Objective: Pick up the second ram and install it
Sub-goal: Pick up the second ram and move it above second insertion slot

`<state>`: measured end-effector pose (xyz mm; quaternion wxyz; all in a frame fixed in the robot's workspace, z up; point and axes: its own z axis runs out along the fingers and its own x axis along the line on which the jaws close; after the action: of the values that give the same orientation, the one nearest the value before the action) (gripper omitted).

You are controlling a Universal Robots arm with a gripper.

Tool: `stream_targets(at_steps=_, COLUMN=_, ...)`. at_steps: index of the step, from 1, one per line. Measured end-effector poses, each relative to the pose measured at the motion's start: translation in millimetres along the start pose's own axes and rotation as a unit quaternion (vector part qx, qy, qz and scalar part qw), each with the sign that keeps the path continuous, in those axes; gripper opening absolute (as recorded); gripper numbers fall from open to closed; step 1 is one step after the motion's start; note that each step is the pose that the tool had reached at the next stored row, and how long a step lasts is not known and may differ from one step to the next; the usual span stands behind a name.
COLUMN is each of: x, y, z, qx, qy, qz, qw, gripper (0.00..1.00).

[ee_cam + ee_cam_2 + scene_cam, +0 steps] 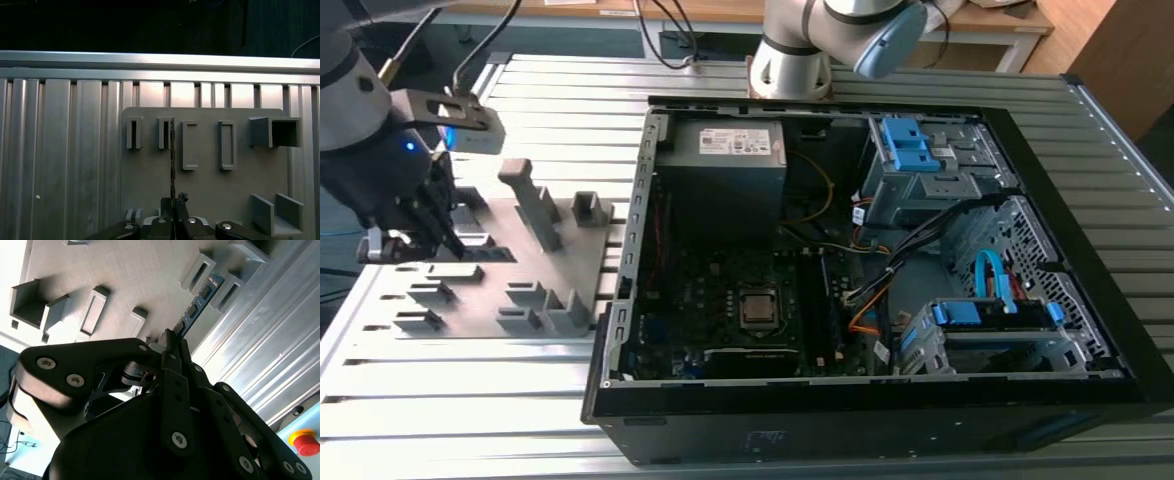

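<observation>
A ribbed aluminium table [480, 420] is carrying the whole scene. At nine o'clock in the exterior view, the gripper [416, 238] is hanging low over a grey fixture plate [480, 298] studded with grey blocks [520, 185].

Both wrist views are showing the grip itself. The jaws are pressing together on one end of the second ram [200, 297], which is reaching straight out from the fingertips. The second wrist view is giving the strip's flat face, with dark chips and a blue patch whose print is too small to read. Its far end is sitting between two slotted blocks [197, 271]. A red push button [305, 441] is peeking in at the corner of that view, and the gripper's black linkage is blocking the near part of the plate. In the first wrist view the gripper [173, 199] is pinching the second ram [172, 160] edge-on, as a thin dark line running just beside a slotted block [165, 132].

Moving to the centre of the exterior view, an open computer case [620, 300] is lying on its side, well apart from the gripper. A power supply [720, 190] with a white label [736, 142] is sitting at twelve o'clock inside it. A CPU socket [757, 308] is below that, and blue drive brackets [907, 145] are at two o'clock.
</observation>
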<state>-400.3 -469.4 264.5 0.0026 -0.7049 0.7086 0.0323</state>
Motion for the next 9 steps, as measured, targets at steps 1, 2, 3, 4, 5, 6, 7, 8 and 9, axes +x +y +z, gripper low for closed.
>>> stream_targets(at_steps=1, x=-0.1, y=0.1, z=-2.8, qx=-0.0001, qy=0.0001, qz=0.000, qw=1.0000, gripper=0.14)
stream_targets(at_steps=2, x=-0.3, y=0.2, z=-5.4, qx=-0.0001, qy=0.0000, qz=0.000, qw=1.0000, gripper=0.14)
stream_targets(at_steps=3, x=-0.4, y=0.3, z=-8.1, qx=-0.0001, qy=0.0000, qz=0.000, qw=1.0000, gripper=0.14)
stream_targets(at_steps=4, x=-0.6, y=0.5, z=-10.9, qx=0.0000, qy=0.0000, qz=0.000, qw=1.0000, gripper=0.14)
stream_targets(at_steps=5, x=-0.7, y=0.5, z=-13.3, qx=0.0000, qy=0.0000, qz=0.000, qw=1.0000, gripper=0.14)
stream_targets(at_steps=6, x=-0.8, y=0.6, z=-15.7, qx=0.0000, qy=0.0000, qz=0.000, qw=1.0000, gripper=0.14)
stream_targets(at_steps=7, x=-0.9, y=0.7, z=-18.2, qx=-0.0001, qy=0.0000, qz=0.000, qw=1.0000, gripper=0.14)
stream_targets(at_steps=8, x=-1.1, y=0.9, z=-20.7, qx=0.0000, qy=0.0000, qz=0.000, qw=1.0000, gripper=0.14)
stream_targets(at_steps=9, x=-1.2, y=1.0, z=-23.1, qx=0.0000, qy=0.0000, qz=0.000, qw=1.0000, gripper=0.14)
